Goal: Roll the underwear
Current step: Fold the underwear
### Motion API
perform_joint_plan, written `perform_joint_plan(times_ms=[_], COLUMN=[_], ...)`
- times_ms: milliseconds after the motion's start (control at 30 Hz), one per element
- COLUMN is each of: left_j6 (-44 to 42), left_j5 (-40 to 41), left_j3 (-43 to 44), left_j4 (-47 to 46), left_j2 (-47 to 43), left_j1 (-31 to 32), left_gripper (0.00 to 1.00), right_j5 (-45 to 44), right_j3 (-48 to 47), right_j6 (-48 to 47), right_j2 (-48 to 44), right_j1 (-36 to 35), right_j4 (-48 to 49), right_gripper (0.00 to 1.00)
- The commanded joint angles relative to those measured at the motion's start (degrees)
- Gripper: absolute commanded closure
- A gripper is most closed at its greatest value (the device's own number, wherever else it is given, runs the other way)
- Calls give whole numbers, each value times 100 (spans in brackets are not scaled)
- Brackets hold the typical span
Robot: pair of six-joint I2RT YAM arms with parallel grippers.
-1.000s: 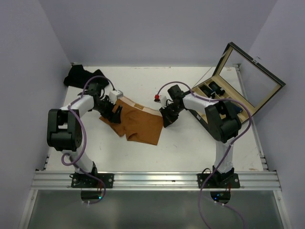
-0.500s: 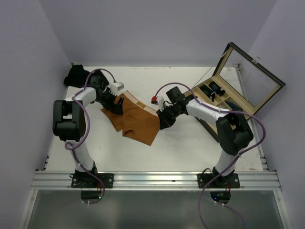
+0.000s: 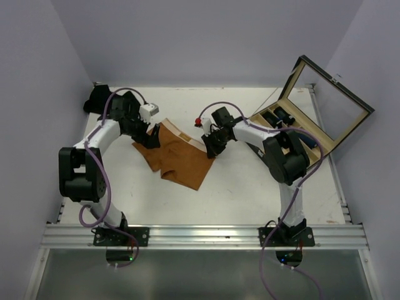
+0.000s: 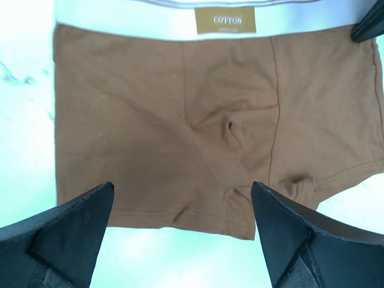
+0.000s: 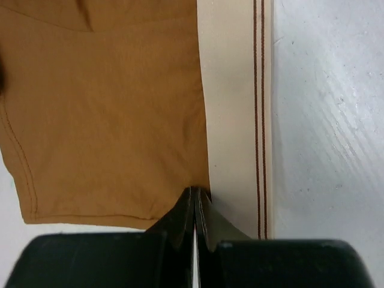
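Note:
The rust-orange underwear [image 3: 181,157] lies flat on the white table, its cream waistband [image 4: 225,21] toward the back. My left gripper [image 3: 147,134] is at its left side. In the left wrist view the left gripper [image 4: 182,193] is open, and its fingers [image 4: 72,228] straddle the leg hem without touching the cloth [image 4: 180,108]. My right gripper [image 3: 210,145] is at the waistband's right end. It [image 5: 195,192] is shut, pinching the underwear [image 5: 108,108] where the orange cloth meets the waistband [image 5: 234,120]. More dark underwear [image 3: 100,100] is heaped at the back left.
A wooden compartment box [image 3: 315,147] with its glass lid [image 3: 331,100] raised stands at the right, with dark rolled pieces [image 3: 281,116] in its compartments. Purple cables loop off both arms. The table's near rail [image 3: 200,236] runs along the front.
The left gripper opened fully and rose a little, shifting slightly toward the back. The right gripper shifted slightly back and left with the waistband end, and the underwear turned slightly.

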State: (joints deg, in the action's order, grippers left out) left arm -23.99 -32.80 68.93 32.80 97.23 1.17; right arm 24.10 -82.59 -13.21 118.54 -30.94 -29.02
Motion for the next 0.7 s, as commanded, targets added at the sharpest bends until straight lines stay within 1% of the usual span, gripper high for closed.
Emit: perform_joint_plan(times_ms=[0,100,133,200,233,267,333,367,400,500,533,600,633,667], left_j6=[254,351,386,386,404,430,404,386,377,298,316,324,359,386], left_j5=[63,28,28,45,45,28,-68,-86,-87,-69,-60,-69,-95,-139], left_j3=[-151,-73,-37,138,217,374,560,630,770,938,982,1113,1166,1219], left_j4=[-247,-335,-344,-362,-362,-353,-300,-257,-247,-221,-247,-274,-326,-361], left_j2=[-55,103,208,331,462,533,708,753,797,929,964,1139,1192,1245], left_j1=[-20,-20,-20,-29,-20,-20,-20,-20,-20,-29,-38,-38,-47,-47], left_gripper=[0,0,0,0,0,0,0,0,0,0,0,5,8,11], right_j5=[-318,-21,364,848,1129,1376,1982,2498,2616,2531,2408,1996,1846,1653], right_j3=[460,891,998,1349,1455,1586,1597,1562,1509,1018,860,377,175,-315], right_j6=[-41,213,379,407,355,302,380,564,748,776,794,864,916,908], right_j2=[-111,-348,-436,-847,-1042,-1191,-1595,-1693,-1807,-1958,-1923,-1616,-1432,-1047], right_j1=[-17,-52,-87,-385,-752,-938,-1203,-1204,-1195,-1011,-784,-494,-161,-2], right_j4=[-184,-236,-297,-306,-237,-201,-44,114,272,379,379,379,344,266], right_gripper=[100,100,100,100,100,100,90,85,80,77,77,76,75,74])
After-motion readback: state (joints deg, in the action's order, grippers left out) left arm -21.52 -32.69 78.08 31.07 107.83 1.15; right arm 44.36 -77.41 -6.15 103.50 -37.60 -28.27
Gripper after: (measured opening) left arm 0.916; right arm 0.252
